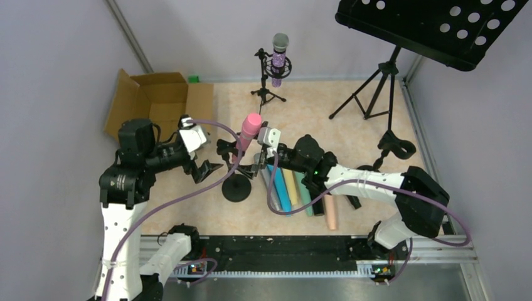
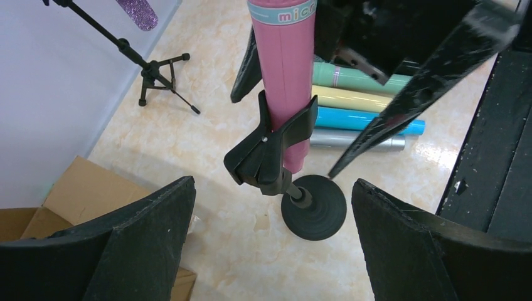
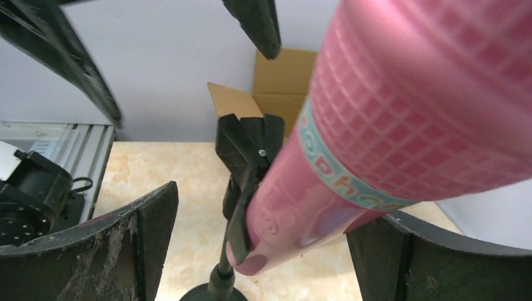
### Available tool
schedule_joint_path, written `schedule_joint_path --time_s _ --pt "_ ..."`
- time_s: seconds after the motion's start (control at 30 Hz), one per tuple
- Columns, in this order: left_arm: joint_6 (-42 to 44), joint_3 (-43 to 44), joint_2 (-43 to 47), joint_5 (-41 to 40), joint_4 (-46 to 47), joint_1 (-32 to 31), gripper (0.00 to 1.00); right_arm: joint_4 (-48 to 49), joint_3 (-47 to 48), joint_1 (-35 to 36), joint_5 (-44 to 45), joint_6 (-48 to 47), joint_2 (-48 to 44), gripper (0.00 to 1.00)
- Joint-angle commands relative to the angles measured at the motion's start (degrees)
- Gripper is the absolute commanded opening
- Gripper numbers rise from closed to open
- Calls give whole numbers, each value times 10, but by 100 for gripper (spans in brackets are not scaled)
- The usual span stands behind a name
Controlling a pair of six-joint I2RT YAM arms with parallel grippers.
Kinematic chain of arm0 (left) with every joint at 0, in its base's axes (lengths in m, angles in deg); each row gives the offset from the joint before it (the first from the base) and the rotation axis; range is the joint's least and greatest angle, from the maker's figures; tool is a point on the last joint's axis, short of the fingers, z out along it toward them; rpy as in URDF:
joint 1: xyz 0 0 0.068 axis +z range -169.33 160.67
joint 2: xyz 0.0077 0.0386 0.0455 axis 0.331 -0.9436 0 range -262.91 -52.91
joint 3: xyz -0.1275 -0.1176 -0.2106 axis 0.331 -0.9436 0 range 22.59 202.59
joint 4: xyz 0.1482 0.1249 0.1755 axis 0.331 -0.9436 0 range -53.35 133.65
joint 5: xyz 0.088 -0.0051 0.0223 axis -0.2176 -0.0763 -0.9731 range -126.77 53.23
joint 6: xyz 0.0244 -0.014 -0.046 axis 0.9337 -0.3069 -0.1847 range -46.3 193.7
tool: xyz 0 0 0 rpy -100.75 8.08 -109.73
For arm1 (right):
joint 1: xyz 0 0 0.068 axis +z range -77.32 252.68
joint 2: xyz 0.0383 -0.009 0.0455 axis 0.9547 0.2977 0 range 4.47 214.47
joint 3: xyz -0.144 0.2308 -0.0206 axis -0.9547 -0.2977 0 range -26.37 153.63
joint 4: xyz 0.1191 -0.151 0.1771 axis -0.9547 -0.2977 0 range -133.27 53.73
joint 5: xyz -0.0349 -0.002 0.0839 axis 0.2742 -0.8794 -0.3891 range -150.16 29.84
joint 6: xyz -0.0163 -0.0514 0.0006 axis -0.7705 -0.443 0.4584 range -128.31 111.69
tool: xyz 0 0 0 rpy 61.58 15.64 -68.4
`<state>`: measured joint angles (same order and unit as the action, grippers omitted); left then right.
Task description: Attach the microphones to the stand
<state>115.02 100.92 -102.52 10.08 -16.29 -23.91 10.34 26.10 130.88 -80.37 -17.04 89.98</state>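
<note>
Pink microphone [image 1: 249,130]: it stands up, a bit tilted, in the middle of the worktop [image 1: 313,106]. A black clip [image 2: 270,147] holds it low on its handle.
Stand [image 1: 237,188]: black, with a round flat foot on the worktop. The clip sits at its top.
Right gripper [image 3: 260,207]: its two fingers are spread wide. The pink microphone is between them, with a gap on each side. It is not pinching anything.
Left gripper [image 2: 273,185]: its fingers are spread wide too and hold nothing. It hangs just to the left of the stand.
Purple microphone [image 1: 280,56]: glittery, with a grey head. It sits upright in a small tripod stand [image 1: 266,88] at the back.
Lying microphones: silver one [image 2: 351,139], blue one [image 2: 370,120], yellow one [image 2: 345,99] and teal one [image 2: 351,78] lie side by side, just right of the round foot. A peach one [image 1: 329,210] lies next to them, partly under the right arm.
Cardboard box [image 1: 154,100]: open, at the back left.
Music stand [image 1: 433,25]: big and black, at the back right.
</note>
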Motion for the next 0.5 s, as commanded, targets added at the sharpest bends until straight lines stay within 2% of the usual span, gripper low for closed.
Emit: schedule_joint_path --time_s 0.0,0.1,0.17,0.3,0.47 --pt "-16 20 15 4 -5 2 99 7 38 -17 -22 1 24 95" --pt "-19 19 20 3 -6 2 99 6 37 -28 -36 10 27 91" --pt "-23 18 23 6 -4 2 99 0 38 -35 -50 20 28 85" --pt "-58 20 25 13 19 2 99 19 34 -54 -95 54 27 54" --pt "-65 15 26 11 29 2 99 14 48 -55 -113 59 27 31"
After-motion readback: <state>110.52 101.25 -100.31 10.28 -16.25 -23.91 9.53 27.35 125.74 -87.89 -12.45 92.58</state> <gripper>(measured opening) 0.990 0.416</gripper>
